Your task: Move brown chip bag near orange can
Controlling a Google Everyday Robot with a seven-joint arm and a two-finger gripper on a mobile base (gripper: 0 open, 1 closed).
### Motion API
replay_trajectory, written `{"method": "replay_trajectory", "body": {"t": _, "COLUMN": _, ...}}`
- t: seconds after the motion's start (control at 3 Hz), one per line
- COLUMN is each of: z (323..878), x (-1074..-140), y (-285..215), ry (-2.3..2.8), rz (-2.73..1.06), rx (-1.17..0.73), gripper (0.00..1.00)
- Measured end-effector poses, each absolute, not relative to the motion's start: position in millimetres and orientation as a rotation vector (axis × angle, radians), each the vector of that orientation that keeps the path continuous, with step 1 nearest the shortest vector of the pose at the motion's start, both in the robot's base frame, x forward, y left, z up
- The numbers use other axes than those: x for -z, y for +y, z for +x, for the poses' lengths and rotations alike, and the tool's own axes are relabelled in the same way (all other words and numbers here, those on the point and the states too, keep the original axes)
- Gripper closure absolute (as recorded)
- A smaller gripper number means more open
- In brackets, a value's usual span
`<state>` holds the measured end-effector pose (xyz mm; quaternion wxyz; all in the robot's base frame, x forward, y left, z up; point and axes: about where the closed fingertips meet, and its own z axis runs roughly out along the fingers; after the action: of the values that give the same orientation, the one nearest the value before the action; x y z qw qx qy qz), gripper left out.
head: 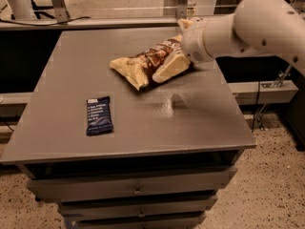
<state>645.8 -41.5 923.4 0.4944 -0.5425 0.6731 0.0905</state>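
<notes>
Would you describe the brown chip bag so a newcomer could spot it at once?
On the grey table, look to the far right, where the white arm's gripper sits. The brown chip bag lies there: large, crinkly, dark brown middle, cream ends. The only other packet, a small flat dark blue bar wrapper, lies front left.

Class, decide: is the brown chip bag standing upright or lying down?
Lying down: the brown chip bag stretches lengthwise along the table, puffy, with the gripper at its rear end.

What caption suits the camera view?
Gripper at the far end of the brown chip bag on the grey table, dark blue bar wrapper lying apart near the front; no orange can visible.
</notes>
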Motion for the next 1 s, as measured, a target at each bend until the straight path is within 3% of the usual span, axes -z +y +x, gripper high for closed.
{"method": "replay_trajectory", "body": {"t": 1.0, "z": 594, "x": -903, "y": -172, "ry": 1.581, "rz": -1.029, "rx": -0.24, "gripper": 0.0}}
